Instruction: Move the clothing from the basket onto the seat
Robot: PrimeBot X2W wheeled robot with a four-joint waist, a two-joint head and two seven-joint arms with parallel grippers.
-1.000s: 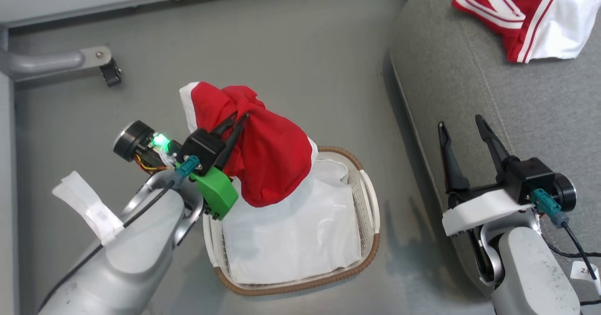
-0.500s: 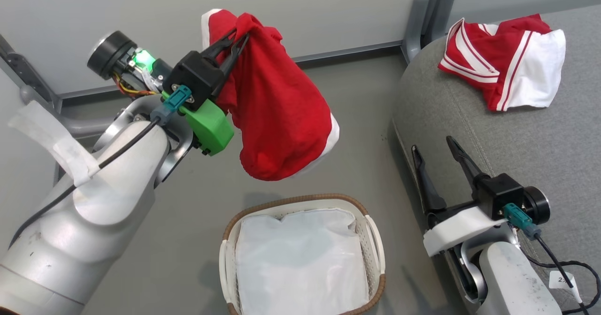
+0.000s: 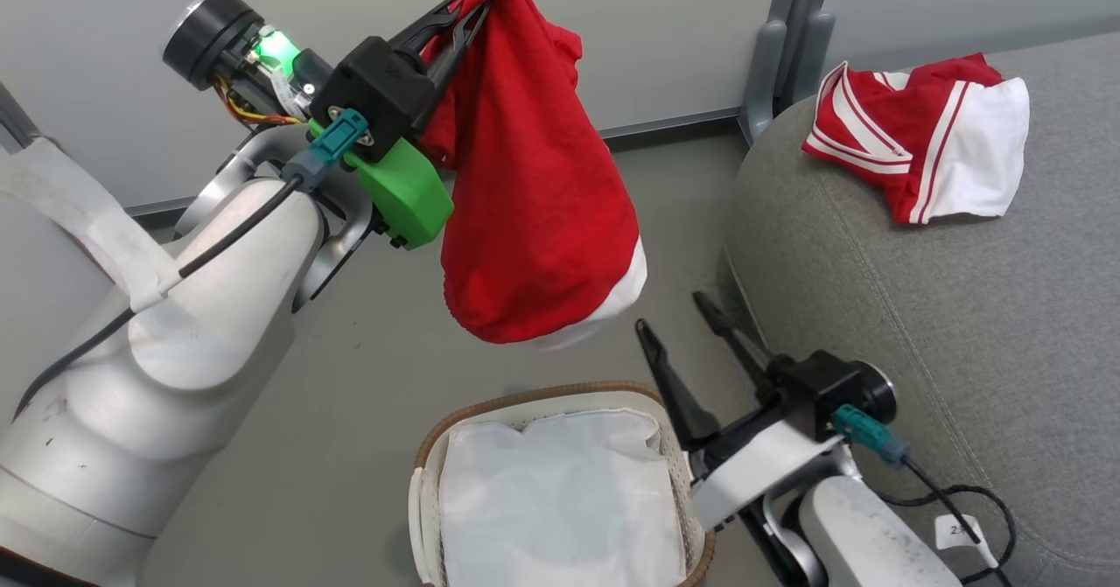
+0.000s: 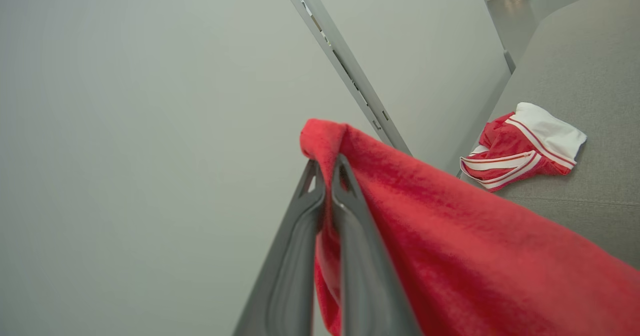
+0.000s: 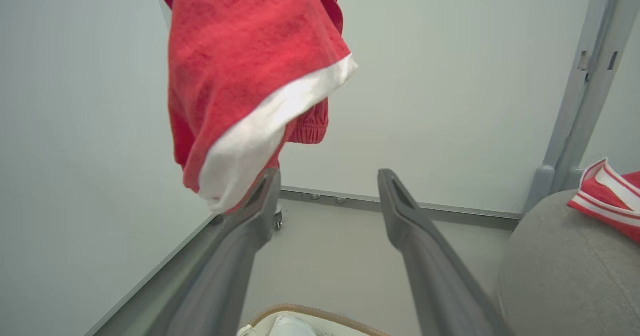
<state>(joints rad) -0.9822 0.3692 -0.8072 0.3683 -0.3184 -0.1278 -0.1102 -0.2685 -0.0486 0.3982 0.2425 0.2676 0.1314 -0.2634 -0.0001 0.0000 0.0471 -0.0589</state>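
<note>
High at 12 o'clock in the head view, our left gripper (image 3: 468,10) is clamped on a red garment (image 3: 534,202), which hangs in the air, clear of the basket (image 3: 542,387), as a soft, crumpled pouch with a white hem at its bottom. At 6 o'clock, the basket holds a white liner (image 3: 560,499). At 2 o'clock, a striped garment (image 3: 919,141), red with a white panel, lies bunched on the grey sofa (image 3: 962,333). At 5 o'clock, our right gripper (image 3: 672,311) is spread wide, holding nothing.
</note>
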